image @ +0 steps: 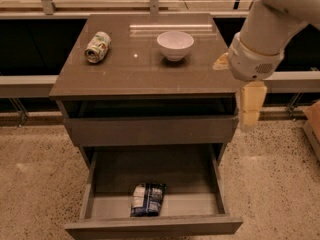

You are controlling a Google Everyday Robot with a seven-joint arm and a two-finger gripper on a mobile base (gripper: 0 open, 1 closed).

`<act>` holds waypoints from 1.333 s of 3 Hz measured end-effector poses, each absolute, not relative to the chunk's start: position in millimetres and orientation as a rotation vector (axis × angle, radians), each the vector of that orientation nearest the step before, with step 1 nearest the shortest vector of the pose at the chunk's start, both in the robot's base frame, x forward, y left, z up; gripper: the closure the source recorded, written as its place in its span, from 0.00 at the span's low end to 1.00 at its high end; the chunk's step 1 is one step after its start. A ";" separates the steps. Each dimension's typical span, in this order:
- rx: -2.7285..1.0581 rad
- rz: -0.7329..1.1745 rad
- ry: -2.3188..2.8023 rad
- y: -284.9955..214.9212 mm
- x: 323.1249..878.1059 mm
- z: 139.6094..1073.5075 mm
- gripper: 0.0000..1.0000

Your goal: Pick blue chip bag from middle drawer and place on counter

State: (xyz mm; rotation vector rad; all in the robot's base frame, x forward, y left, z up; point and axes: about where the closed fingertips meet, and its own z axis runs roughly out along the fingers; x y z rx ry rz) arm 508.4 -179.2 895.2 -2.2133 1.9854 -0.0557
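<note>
The blue chip bag (147, 200) lies flat on the pale floor of the open middle drawer (192, 205), near its front and a little left of centre. The counter (135, 74) is the glossy grey-brown top of the cabinet. My gripper (235, 84) hangs from the white arm at the counter's right front corner, well above the drawer and to the right of the bag. It is open and empty, with one pale finger (250, 106) pointing down beside the cabinet's right side.
A green-and-white can (97, 46) lies on its side at the counter's left. A white bowl (175, 44) stands at the back centre. The upper drawer front (150, 130) sits above the open drawer. A railing runs behind, and speckled floor surrounds the cabinet.
</note>
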 end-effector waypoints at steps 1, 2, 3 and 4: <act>-2.304 -0.039 1.879 -175.8 517.3 880.3 0.00; -2.340 -0.145 1.933 -161.2 520.6 873.7 0.00; -2.551 -0.358 1.804 -149.1 540.2 810.8 0.00; -2.674 -0.405 1.491 -140.8 537.0 776.6 0.00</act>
